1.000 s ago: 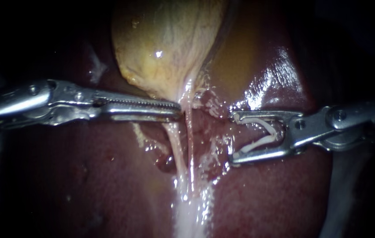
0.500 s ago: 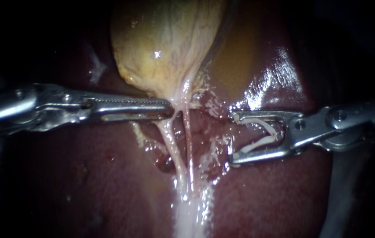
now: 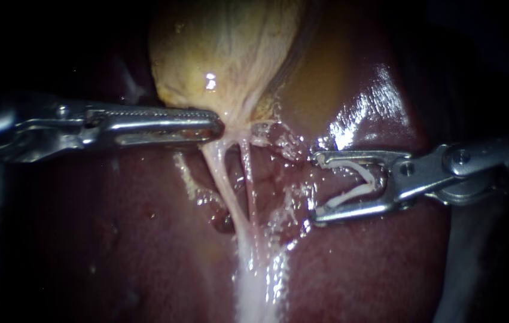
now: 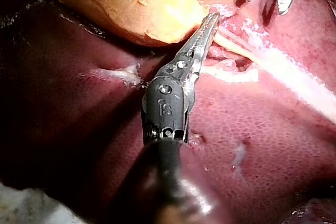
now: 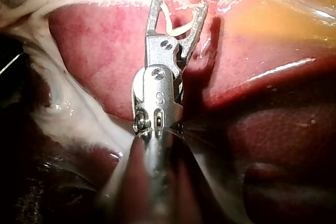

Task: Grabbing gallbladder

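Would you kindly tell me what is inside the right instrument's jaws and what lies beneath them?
The right instrument's spread jaws hold a pale V-shaped clip; glossy red liver shows through the gap. The liver directly beneath the metal jaws is bare.

The liver (image 3: pixel 116 239), dark red, wet and glinting, fills the endoscope view and carries everything else. The gallbladder (image 3: pixel 224 54), a wrinkled yellow-tan sac, lies on its upper middle and narrows downward to a neck. From that neck pale, stringy strands (image 3: pixel 224 185) run down over the liver and merge into a broad white band (image 3: pixel 254 293). A yellowish film (image 3: pixel 320 78) coats the liver just right of the gallbladder. In the left wrist view a pale grey patch (image 4: pixel 23 208) shows past the liver's edge; what it is cannot be told.
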{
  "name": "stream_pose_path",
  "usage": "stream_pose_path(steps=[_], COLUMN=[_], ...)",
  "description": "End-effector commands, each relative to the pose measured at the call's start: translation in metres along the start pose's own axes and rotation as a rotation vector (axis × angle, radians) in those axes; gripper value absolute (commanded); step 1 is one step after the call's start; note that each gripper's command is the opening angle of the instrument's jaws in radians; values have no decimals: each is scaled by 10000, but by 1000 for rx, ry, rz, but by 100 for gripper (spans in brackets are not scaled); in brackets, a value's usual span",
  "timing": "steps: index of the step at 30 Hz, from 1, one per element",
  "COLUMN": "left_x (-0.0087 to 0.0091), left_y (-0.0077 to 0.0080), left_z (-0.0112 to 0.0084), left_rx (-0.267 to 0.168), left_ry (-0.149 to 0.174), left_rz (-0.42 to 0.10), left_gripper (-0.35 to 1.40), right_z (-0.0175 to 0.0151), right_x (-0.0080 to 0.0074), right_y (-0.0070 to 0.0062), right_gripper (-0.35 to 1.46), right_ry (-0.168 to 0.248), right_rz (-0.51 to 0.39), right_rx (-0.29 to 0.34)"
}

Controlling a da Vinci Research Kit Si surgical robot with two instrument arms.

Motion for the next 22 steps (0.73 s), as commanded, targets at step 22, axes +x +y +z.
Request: stream_pose_path(steps=[22], left_x=[2], left_y=[-5], left_z=[-6], left_rx=[10], left_ry=[2], left_rz=[3], left_gripper=[-35], right_z=[1], right_x=[0], right_y=[0], right_gripper=[49], right_ry=[0], right_rz=[0], right_rx=[-1])
